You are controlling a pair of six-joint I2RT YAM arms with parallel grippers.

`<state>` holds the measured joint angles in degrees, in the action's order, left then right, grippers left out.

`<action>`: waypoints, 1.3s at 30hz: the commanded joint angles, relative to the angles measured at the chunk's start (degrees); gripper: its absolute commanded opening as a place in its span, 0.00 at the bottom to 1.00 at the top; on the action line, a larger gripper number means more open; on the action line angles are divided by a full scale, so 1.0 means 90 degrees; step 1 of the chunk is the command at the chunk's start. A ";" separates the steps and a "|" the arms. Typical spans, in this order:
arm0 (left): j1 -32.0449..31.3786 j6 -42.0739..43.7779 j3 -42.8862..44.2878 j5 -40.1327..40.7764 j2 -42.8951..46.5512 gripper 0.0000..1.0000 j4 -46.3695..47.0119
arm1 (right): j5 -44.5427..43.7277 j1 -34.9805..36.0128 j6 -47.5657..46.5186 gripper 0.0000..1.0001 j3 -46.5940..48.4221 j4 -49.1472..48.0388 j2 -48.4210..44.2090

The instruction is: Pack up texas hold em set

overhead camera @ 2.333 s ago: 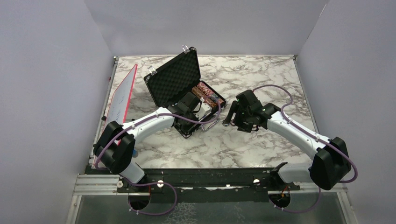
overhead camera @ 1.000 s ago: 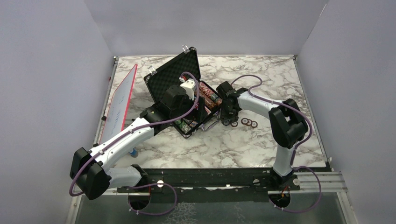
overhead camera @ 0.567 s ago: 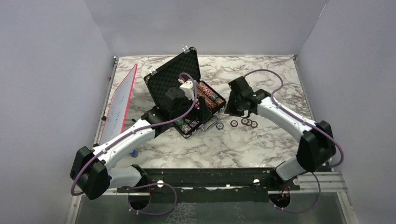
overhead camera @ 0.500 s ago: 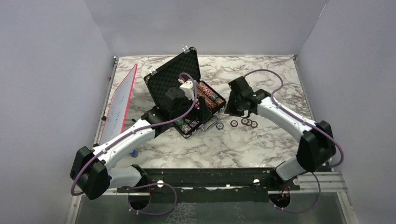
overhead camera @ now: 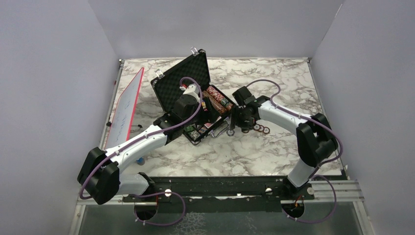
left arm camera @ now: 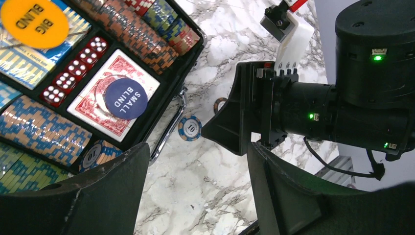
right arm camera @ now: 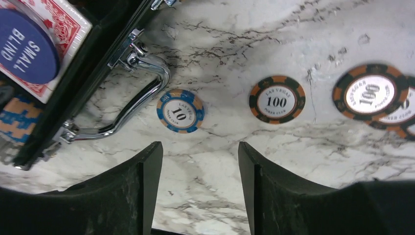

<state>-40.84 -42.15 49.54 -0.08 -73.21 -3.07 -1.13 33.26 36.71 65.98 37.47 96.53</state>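
The black briefcase (overhead camera: pixel 172 82) lies open with rows of poker chips (left arm camera: pixel 142 34), red dice (left arm camera: pixel 73 71), an orange disc (left arm camera: pixel 34 22) and a blue disc (left arm camera: pixel 126 98) on red-backed cards. My left gripper (left arm camera: pixel 197 149) hangs open and empty above the case's front edge (overhead camera: pixel 192 96). On the marble beside the metal handle (right arm camera: pixel 142 98) lies a blue 10 chip (right arm camera: pixel 180 110). Black-and-orange 100 chips (right arm camera: pixel 277 100) lie to its right. My right gripper (right arm camera: pixel 199 145) is open and empty just short of the blue chip, low over the table (overhead camera: pixel 234 123).
A red-edged white board (overhead camera: pixel 126 105) leans along the table's left side. A small blue-tipped tool (overhead camera: pixel 140 159) lies by the left arm. Grey walls close in the left, back and right. Both arms crowd the case's front right corner.
The right arm has swung back toward the case handle and its jaws stand narrower. The left gripper has drifted slightly toward the back over the case.
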 commanded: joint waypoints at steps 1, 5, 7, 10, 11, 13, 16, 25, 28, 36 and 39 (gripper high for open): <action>0.0016 -0.0726 -0.0300 0.0558 0.0171 0.75 0.0268 | 0.0281 0.0066 -0.1221 0.64 0.0487 0.0317 0.0342; 0.0020 -0.1018 -0.0620 0.0476 0.0307 0.75 0.0516 | 0.0379 0.0179 -0.1597 0.66 0.0707 0.0426 0.0773; 0.0023 -0.1029 -0.0676 0.0502 0.0387 0.75 0.0469 | 0.0384 0.0272 -0.1786 0.66 0.0811 0.0445 0.0978; 0.0026 -0.1055 -0.0735 0.0374 0.0447 0.75 0.0453 | 0.0317 0.0396 -0.1939 0.67 0.0961 0.0469 0.1247; 0.0017 -0.1057 -0.0743 0.0340 0.0450 0.75 0.0446 | 0.0277 0.0419 -0.1953 0.67 0.0986 0.0452 0.1302; 0.0020 -0.1140 -0.0765 0.0287 0.0440 0.75 0.0417 | 0.0204 0.0440 -0.1959 0.66 0.1012 0.0436 0.1399; 0.0022 -0.1305 -0.0869 0.0281 0.0406 0.74 0.0450 | 0.0132 0.0464 -0.1959 0.62 0.0999 0.0363 0.1523; 0.0016 -0.1518 -0.1054 0.0419 0.0238 0.73 0.0795 | -0.0734 0.0475 -0.1697 0.50 0.0698 -0.0001 0.1755; 0.0021 -0.1438 -0.1051 0.0479 0.0173 0.74 0.0867 | -0.0852 0.0475 -0.1651 0.50 0.0639 -0.0140 0.1787; 0.0026 -0.1332 -0.1034 0.0462 0.0011 0.74 0.0999 | -0.0748 0.0475 -0.1513 0.47 0.0623 -0.0326 0.1865; 0.0021 -0.1250 -0.1050 0.0434 -0.0008 0.71 0.1037 | -0.0744 0.0475 -0.1350 0.29 0.0661 -0.0257 0.1779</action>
<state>-40.84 -54.96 39.81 2.98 -72.90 3.81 -6.13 37.60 22.44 73.80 37.74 109.65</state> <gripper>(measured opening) 0.740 0.391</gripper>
